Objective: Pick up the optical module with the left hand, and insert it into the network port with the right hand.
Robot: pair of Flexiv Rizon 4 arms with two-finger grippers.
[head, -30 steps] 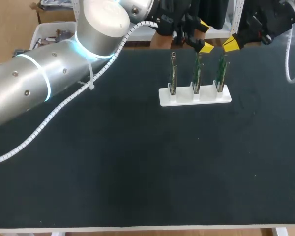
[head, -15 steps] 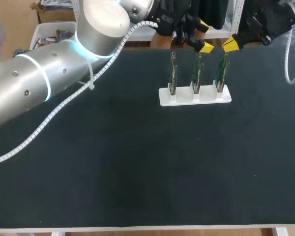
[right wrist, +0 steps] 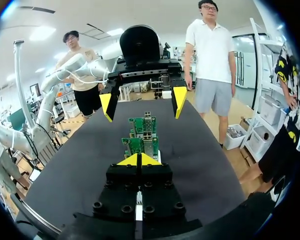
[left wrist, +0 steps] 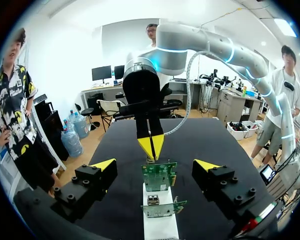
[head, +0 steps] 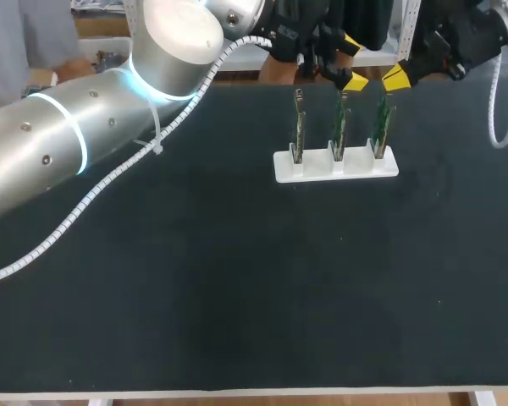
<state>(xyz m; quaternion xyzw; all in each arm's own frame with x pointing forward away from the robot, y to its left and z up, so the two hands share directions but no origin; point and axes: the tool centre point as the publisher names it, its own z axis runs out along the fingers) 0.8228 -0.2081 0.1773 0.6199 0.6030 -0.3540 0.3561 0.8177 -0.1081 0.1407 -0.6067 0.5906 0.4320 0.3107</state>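
Note:
A white holder point(head: 336, 164) at the back of the black table carries three upright green circuit boards point(head: 339, 127). My left gripper point(head: 348, 63) hangs open just behind the middle board. In the left wrist view its fingers point(left wrist: 104, 165) straddle the row of boards point(left wrist: 159, 175), touching none, and a metal port point(left wrist: 153, 200) shows on the nearer board. My right gripper point(head: 395, 77) is shut and empty, hovering at the top of the right-hand board; it faces the left gripper point(right wrist: 142, 101) along the row of boards point(right wrist: 142, 144). I cannot pick out a separate optical module.
My left arm's thick silver body point(head: 85, 135) and its white cable point(head: 110, 182) cross above the table's back left. The black mat point(head: 237, 288) runs from the holder to the near edge. A white cable point(head: 498, 93) hangs from my right arm at the far right.

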